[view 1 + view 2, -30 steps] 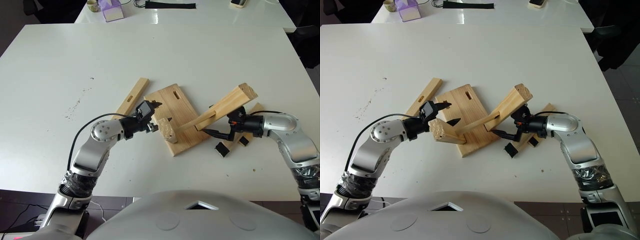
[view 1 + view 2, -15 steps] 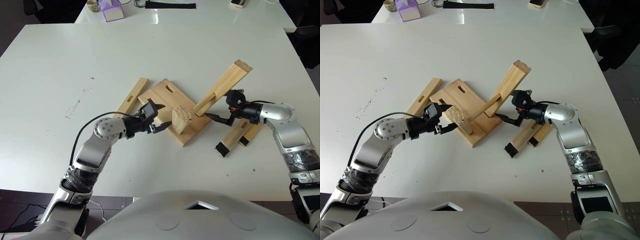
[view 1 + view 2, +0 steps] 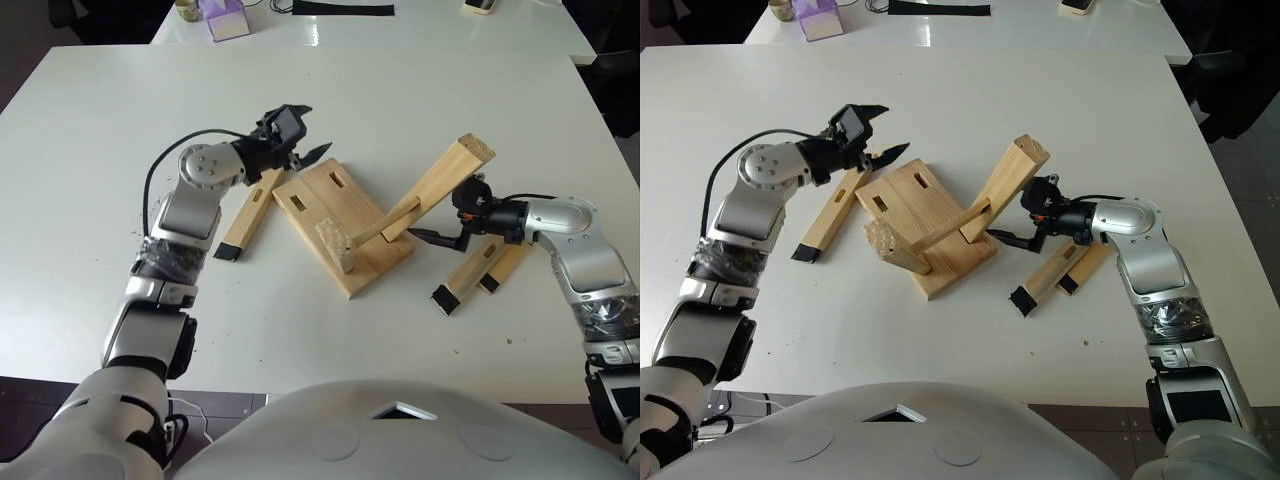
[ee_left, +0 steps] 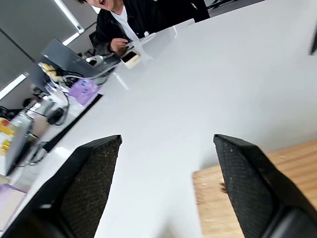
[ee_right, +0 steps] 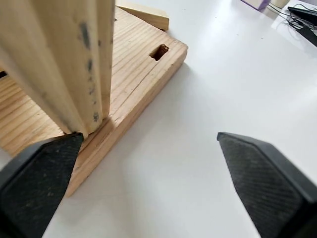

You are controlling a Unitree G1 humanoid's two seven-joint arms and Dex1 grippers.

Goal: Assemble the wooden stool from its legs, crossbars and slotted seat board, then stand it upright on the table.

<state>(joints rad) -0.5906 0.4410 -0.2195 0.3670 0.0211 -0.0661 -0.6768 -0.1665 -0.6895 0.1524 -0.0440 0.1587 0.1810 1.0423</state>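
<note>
Your left gripper (image 3: 315, 130) is wide open and holds nothing. It hangs just over the board's (image 3: 345, 215) corner that points to the desk's (image 3: 110, 130) far left. The board lies flat mid-desk, slots up. A loose leg (image 3: 250, 208) lies just beside its left edge, under that arm.

The joined frame sits on the board. Its near leg end (image 3: 336, 246) is down by the board's near corner. The crossbar (image 3: 388, 224) rises to the tilted leg (image 3: 440, 185), which leans toward the right edge.

Your right gripper (image 5: 148, 139) has its fingers spread, not clamped. It sits at the tilted leg's foot, with one finger (image 5: 34, 168) right against that leg. Two more legs (image 3: 478, 272) lie under that arm.

Since the frame half a second back, your left gripper has left the near leg end and swung out to the far corner. The board has turned a little. Your right gripper has barely shifted.
</note>
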